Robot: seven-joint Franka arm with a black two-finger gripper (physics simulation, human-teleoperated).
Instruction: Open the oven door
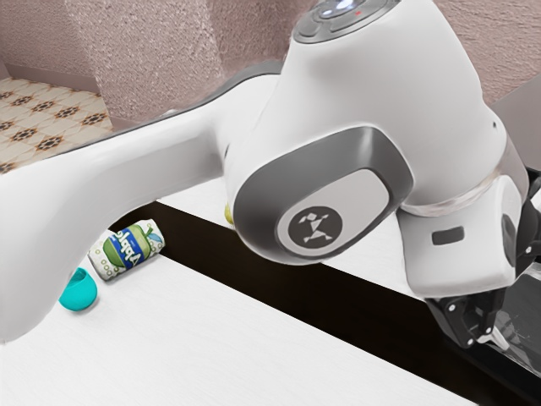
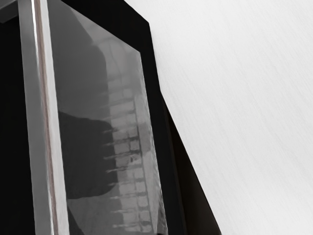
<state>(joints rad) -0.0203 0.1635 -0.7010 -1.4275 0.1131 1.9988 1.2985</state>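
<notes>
The oven door (image 1: 526,317) is sitting at the lower right of the exterior frame, its bar handle (image 2: 55,127) running beside the glass (image 2: 88,83). Our gripper (image 1: 480,331) is hanging near the handle, its opening and any hold escaping us. We are expecting a stiff, weighty door and slippery bar, so we're favouring mid-bar, sparing the glass.

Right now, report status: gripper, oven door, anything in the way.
Gripper down by the handle, hold unconfirmed. Oven door: can't tell if ajar. Apple-labelled can and teal object well clear of gripper.
</notes>
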